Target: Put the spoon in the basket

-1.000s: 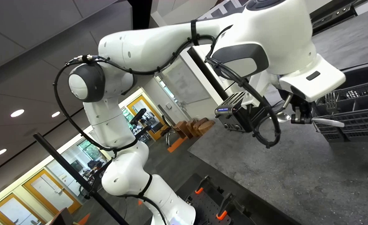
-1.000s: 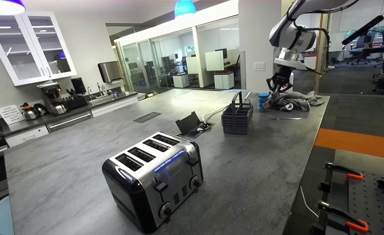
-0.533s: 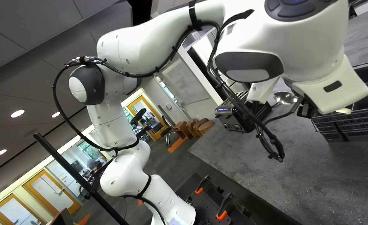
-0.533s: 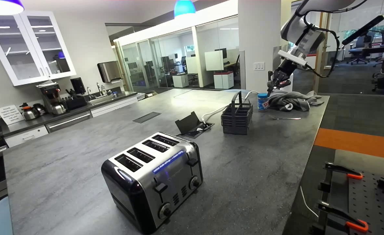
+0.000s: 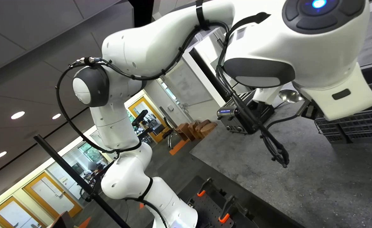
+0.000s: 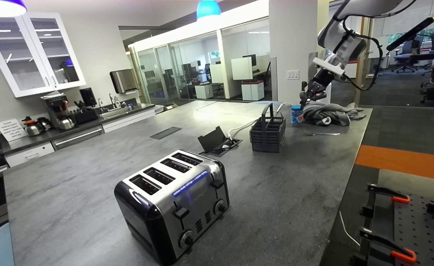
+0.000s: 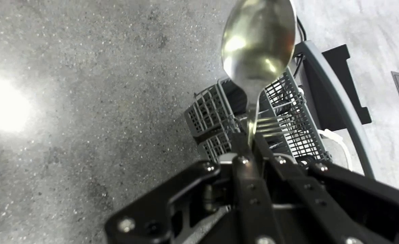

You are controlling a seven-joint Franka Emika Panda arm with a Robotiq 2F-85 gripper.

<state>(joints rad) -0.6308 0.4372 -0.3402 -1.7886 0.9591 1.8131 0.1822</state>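
Note:
My gripper [image 7: 250, 142] is shut on the spoon's handle. The spoon [image 7: 259, 40] is shiny silver; its oval bowl sticks out beyond the fingertips, and the handle's other end is hidden. In an exterior view the bowl [image 5: 289, 95] shows beside the tilted hand, and the gripper [image 5: 309, 111] is mostly hidden. The dark grey basket [image 7: 206, 115] lies behind the spoon in the wrist view, with a fork inside. It is partly covered by the hand in an exterior view [image 5: 356, 128] and stands upright [image 6: 265, 142]. The gripper [image 6: 305, 99] in the other exterior view shows behind a jar; the held spoon is unclear.
The basket has a tall arched handle [image 7: 342, 88]. A blue-lidded jar [image 6: 297, 115], a grey cloth [image 6: 331, 113] and a thin silver utensil [image 6: 324, 133] lie near it. A toaster [image 6: 172, 203] and an open socket box [image 6: 217, 139] are on the table.
The hand has tilted from pointing nearly straight down to a slant, and now covers more of the basket in an exterior view. The spoon stays in the gripper; its bowl has swung up.

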